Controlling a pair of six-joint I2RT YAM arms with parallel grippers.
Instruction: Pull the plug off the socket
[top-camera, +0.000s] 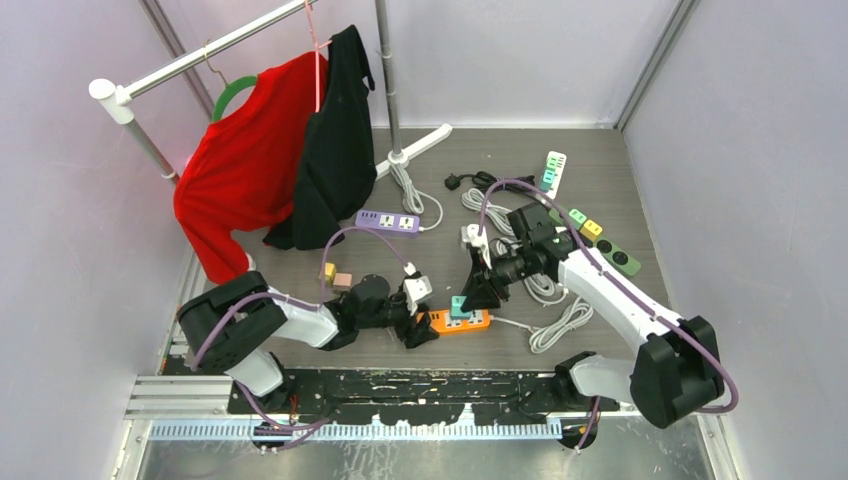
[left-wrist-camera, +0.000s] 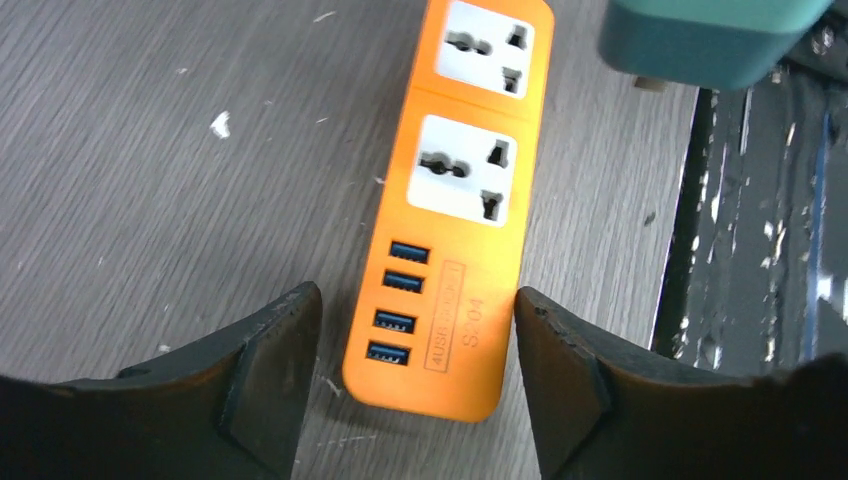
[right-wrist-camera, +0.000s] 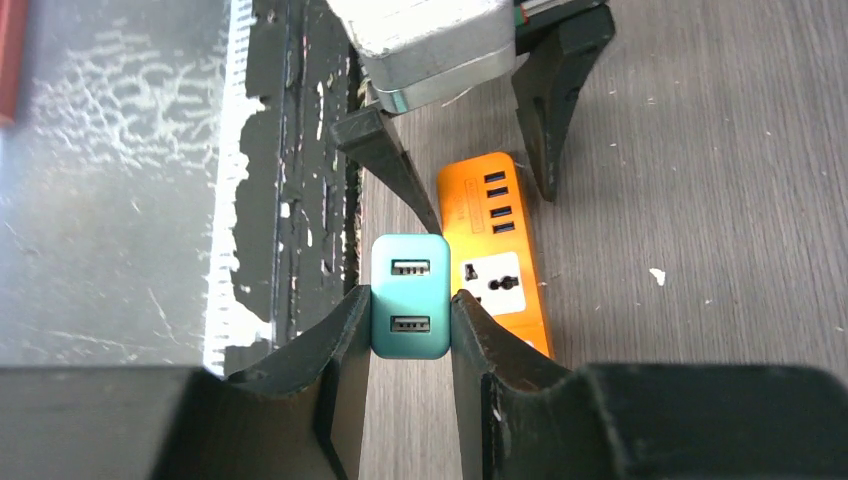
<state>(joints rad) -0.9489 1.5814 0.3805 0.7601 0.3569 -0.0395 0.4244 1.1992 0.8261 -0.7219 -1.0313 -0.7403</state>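
Two sockets on the orange power strip (left-wrist-camera: 455, 250) show bare in the left wrist view, so you can judge the pull itself as done. The teal plug (right-wrist-camera: 410, 296) hangs clear above the strip's socket end. One metal pin shows under it, and open air lies between that pin and the strip's face.

Your right gripper (right-wrist-camera: 410, 300) is clamped on the plug, one finger flat against each side, with the plug's two USB ports turned toward the wrist camera.

Your left gripper (left-wrist-camera: 415, 300) stands spread astride the strip's USB end. A sliver of table shows between each finger and the orange casing, so it is beside the strip and not pinching it.

The strip lies flat on the table and has not come up with the plug.

Little looks to be left, as far as you can tell from here. At most you pass the plug to your left gripper and then let go with the right. The cluttered top view does not show how high the plug sits above the strip, so do not count on much clearance if you swing across the strip
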